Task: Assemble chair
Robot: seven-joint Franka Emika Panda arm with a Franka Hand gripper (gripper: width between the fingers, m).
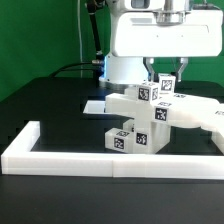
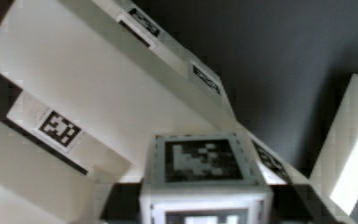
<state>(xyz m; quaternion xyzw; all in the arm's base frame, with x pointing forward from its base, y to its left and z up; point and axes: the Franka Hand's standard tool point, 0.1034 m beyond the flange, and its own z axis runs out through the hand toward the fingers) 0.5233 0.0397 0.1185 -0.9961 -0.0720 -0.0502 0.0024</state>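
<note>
The chair is in white tagged pieces at the table's middle. In the exterior view a flat seat panel (image 1: 190, 113) reaches to the right over stacked parts (image 1: 138, 108), and two blocky pieces (image 1: 122, 140) stand in front. My gripper (image 1: 166, 82) hangs straight down over the stack, closing on a blocky white leg (image 1: 166, 92) that rests on or just above it. In the wrist view the leg's tagged end (image 2: 202, 160) sits between my dark fingers (image 2: 133, 196), my gripper (image 2: 206, 208) round it. Beyond lies a wide white panel (image 2: 105, 90) with tags.
A long low white border rail (image 1: 100, 160) runs along the front and turns back at the exterior view's left (image 1: 22, 140); it shows in the wrist view (image 2: 345, 150). A thin flat white piece (image 1: 96, 107) lies behind the stack. The robot base (image 1: 160, 40) stands at the back.
</note>
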